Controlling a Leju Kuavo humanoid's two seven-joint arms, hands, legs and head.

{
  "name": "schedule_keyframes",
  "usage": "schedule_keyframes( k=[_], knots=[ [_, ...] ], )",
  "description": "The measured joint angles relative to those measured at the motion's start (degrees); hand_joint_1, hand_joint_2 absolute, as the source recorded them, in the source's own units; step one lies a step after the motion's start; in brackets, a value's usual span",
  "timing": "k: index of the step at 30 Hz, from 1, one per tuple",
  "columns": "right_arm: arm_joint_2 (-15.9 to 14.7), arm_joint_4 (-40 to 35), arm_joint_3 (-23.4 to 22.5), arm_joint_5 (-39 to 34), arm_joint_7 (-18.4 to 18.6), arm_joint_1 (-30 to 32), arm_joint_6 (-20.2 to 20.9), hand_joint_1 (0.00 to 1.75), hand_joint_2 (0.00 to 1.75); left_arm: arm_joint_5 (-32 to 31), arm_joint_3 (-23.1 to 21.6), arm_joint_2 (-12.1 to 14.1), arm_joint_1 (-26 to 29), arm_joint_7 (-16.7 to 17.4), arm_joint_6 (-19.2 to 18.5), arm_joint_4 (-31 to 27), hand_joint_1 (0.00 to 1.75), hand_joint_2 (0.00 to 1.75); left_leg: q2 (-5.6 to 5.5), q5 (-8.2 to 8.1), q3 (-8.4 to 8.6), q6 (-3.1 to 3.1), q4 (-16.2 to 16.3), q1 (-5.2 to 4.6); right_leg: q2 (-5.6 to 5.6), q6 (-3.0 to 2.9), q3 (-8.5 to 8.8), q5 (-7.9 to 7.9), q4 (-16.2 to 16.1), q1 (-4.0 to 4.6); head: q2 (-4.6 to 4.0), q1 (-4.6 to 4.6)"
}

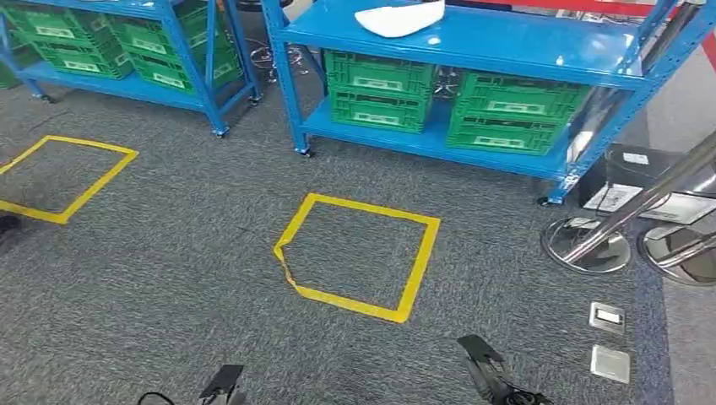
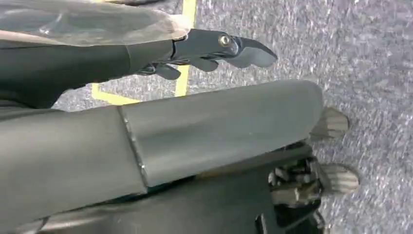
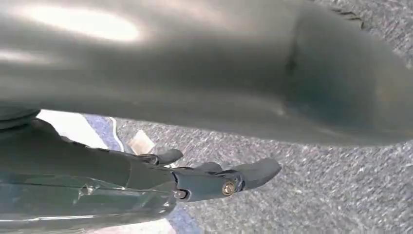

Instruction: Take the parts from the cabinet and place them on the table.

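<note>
On blue rack (image 1: 473, 51) white part (image 1: 401, 17), far from both hands' fingers (image 2: 243, 48).

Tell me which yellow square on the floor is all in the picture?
The middle yellow tape square, before the right blue shelf. The other square is cut off at the left edge.

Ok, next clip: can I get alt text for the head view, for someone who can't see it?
Blue metal shelving stands on grey carpet, with green plastic crates on its lower shelf and a white object on the upper one. A yellow tape square marks the floor in front. The left robot hand and right robot hand hang low, holding nothing.
</note>
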Motion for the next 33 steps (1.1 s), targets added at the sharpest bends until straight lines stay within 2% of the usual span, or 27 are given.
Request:
schedule_keyframes(
  k=[1,3,10,11,12,13,14,15,17,18,19,20,21,22,23,24,25,27,28,29,30,32,33],
  knots=[
    [0.0,0.0,0.0,0.0,0.0,0.0,0.0,0.0,0.0,0.0,0.0,0.0,0.0,0.0,0.0,0.0,0.0,0.0,0.01,-0.01,-0.01,0.02,0.0,0.0,0.0,0.37,0.05,-0.01,-0.1,-0.02,0.0,0.11],
    [0.0,0.0,0.0,0.0,0.0,0.0,0.0,0.0,0.0,0.0,0.0,0.0,0.0,0.0,0.0,0.0,0.0,0.0,0.01,-0.04,-0.01,0.09,0.0,0.0,0.01,0.72,0.07,0.04,-0.2,-0.06,0.0,0.29],
    [0.0,0.0,0.0,0.0,-0.1,0.0,0.0,0.0,0.0,0.0,0.0,0.0,0.0,0.0,-0.1,0.0,0.0,0.0,0.01,-0.04,0.0,0.09,0.0,0.0,0.0,0.94,0.04,0.01,-0.2,0.04,0.0,0.53],
    [0.1,0.0,0.0,0.0,-0.1,0.0,0.0,0.0,0.0,0.0,0.0,0.1,0.0,0.1,-0.1,0.0,0.0,0.0,0.01,-0.32,-0.18,0.81,0.5,-0.29,-0.02,1.63,0.21,0.21,-0.8,-0.5,0.0,0.53],
    [0.1,0.0,0.0,0.0,-0.1,0.0,0.0,0.0,0.0,0.0,0.0,0.1,-0.1,0.1,-0.1,0.0,0.0,0.0,0.03,-0.36,0.03,1.42,-0.3,-0.28,0.01,1.99,0.45,0.21,-1.2,-0.48,0.0,0.5],
    [0.1,0.0,0.0,0.0,-0.1,-0.1,-0.2,0.0,0.0,0.0,0.0,0.1,-0.1,0.1,-0.1,0.0,0.0,0.0,0.08,0.09,0.97,2.06,-2.0,-0.05,-0.05,2.19,0.91,0.32,-1.8,-0.36,0.0,0.11],
    [0.0,0.0,0.0,0.0,-0.1,0.0,-0.2,0.0,0.0,0.0,0.0,-0.1,0.0,0.1,-0.1,0.0,0.0,0.0,0.22,0.88,2.25,2.05,-3.6,0.44,-0.26,2.15,0.8,0.19,-1.0,-0.46,0.0,0.33],
    [0.0,0.0,0.0,0.0,-0.1,-0.1,-0.3,0.0,0.0,0.0,0.0,-0.1,0.0,0.1,-0.1,0.0,0.0,0.0,0.25,1.04,3.0,2.17,-4.4,0.42,-0.26,2.23,-0.49,-1.57,1.8,-0.42,0.0,0.66],
    [0.0,0.0,0.0,0.0,-0.1,-0.1,-0.3,0.0,0.0,0.0,0.0,-0.1,-0.1,0.1,-0.1,0.0,0.0,0.0,0.55,0.86,3.4,2.14,-4.5,0.46,-0.25,2.47,-5.72,-6.14,11.8,-0.61,0.0,0.96],
    [0.0,0.0,0.0,0.0,-0.1,0.1,-0.3,0.0,0.0,0.0,0.0,-0.1,0.0,0.1,-0.1,0.0,0.0,0.0,0.57,0.66,3.56,1.96,-4.5,0.49,-0.27,2.7,-8.02,-7.33,15.9,-0.79,0.0,1.01],
    [0.0,0.0,0.0,0.0,-0.1,0.3,-0.3,0.0,0.0,0.0,0.0,-0.1,0.1,0.1,-0.1,0.0,0.0,0.0,0.54,0.42,3.76,1.65,-4.4,0.65,-0.29,2.98,-9.29,-7.16,17.7,-1.07,0.0,1.01],
    [0.0,0.0,0.0,0.0,-0.1,0.5,-0.2,0.0,0.0,0.0,0.0,-0.1,0.1,0.1,-0.1,0.0,0.0,0.0,0.42,0.09,4.06,1.24,-4.3,0.92,-0.38,3.24,-8.85,-5.39,16.0,-1.4,0.0,1.03],
    [0.0,0.0,0.0,0.0,0.0,0.6,-0.3,0.0,0.0,0.0,0.0,-0.2,0.2,0.1,-0.1,0.0,0.0,0.0,0.23,-0.4,4.38,0.7,-4.0,1.31,-0.46,3.69,-6.94,-2.51,11.8,-1.79,0.0,1.03],
    [0.0,0.0,0.0,0.0,-0.1,0.6,-0.3,0.0,0.0,0.0,0.0,-0.2,0.3,0.1,-0.1,0.0,0.0,0.0,0.12,-1.06,4.69,0.08,-3.3,1.83,-0.62,4.23,-4.17,0.71,5.9,-2.26,0.0,1.07],
    [0.0,0.0,0.0,0.0,-0.1,0.5,-0.3,0.0,0.0,0.0,0.0,-0.2,0.3,0.1,-0.1,0.0,0.0,0.0,0.09,-1.89,4.82,-0.69,-2.5,2.1,-0.85,4.85,-1.87,2.42,0.6,-2.76,0.0,1.16],
    [0.3,0.0,0.0,0.0,-0.1,0.4,-0.3,0.0,0.0,0.0,0.0,0.3,0.2,0.1,-0.1,0.0,0.0,0.0,-0.11,-2.42,4.63,-1.34,-2.2,1.77,-0.17,4.79,-1.76,0.99,1.6,-2.04,0.0,1.62],
    [0.3,0.0,0.0,0.0,-0.1,0.5,-0.3,0.0,0.0,0.0,0.0,0.0,0.1,0.1,-0.1,0.0,0.0,0.0,-0.11,-2.82,4.63,-1.79,-1.5,1.87,0.1,3.24,-1.77,0.78,1.3,-2.16,0.0,1.75],
    [0.2,0.0,0.0,0.0,0.0,0.7,-0.3,0.0,0.0,0.1,0.0,0.0,0.1,0.1,-0.1,0.0,0.0,0.0,-0.12,-2.74,5.06,-2.06,-2.3,2.12,0.11,2.06,-1.88,0.04,2.0,-1.59,0.0,0.83],
    [0.2,0.0,0.0,0.0,0.0,0.6,-0.3,0.0,0.0,0.1,0.0,0.1,0.2,0.1,-0.1,0.0,0.0,0.0,-0.13,-3.07,5.34,-2.49,-2.3,2.48,0.23,1.51,-1.55,-0.11,1.9,-1.56,0.0,0.57],
    [0.2,-0.1,0.0,0.0,0.0,0.6,-0.3,0.0,0.0,0.1,0.0,0.0,0.1,0.1,-0.1,0.0,0.0,0.0,-0.02,-3.53,5.64,-2.58,-1.8,2.65,0.34,0.97,-0.74,-0.24,1.4,-1.52,0.0,0.15],
    [0.2,-0.1,0.0,0.0,-0.1,0.5,-0.3,0.0,0.0,0.1,0.0,0.0,0.0,0.1,-0.1,0.0,0.0,0.0,0.11,-4.75,4.22,-2.33,1.3,2.57,0.26,0.69,-0.09,-0.41,1.1,-1.47,0.0,-0.42],
    [0.2,-0.1,0.0,0.0,-0.1,0.4,-0.3,0.0,0.0,0.1,0.0,-0.1,-0.2,0.1,-0.1,0.0,0.0,0.0,0.11,-8.88,-2.69,-2.1,13.1,1.86,0.06,0.07,0.47,-0.89,0.9,-1.36,0.0,-1.01],
    [0.2,-0.1,0.0,0.0,-0.1,0.4,-0.2,0.0,0.0,0.1,0.0,-0.1,-0.1,0.1,-0.1,0.0,0.0,0.0,0.11,-10.1,-6.13,-1.97,18.1,1.76,0.02,-0.16,0.72,-1.26,0.9,-1.19,0.0,-1.2]
  ],
)
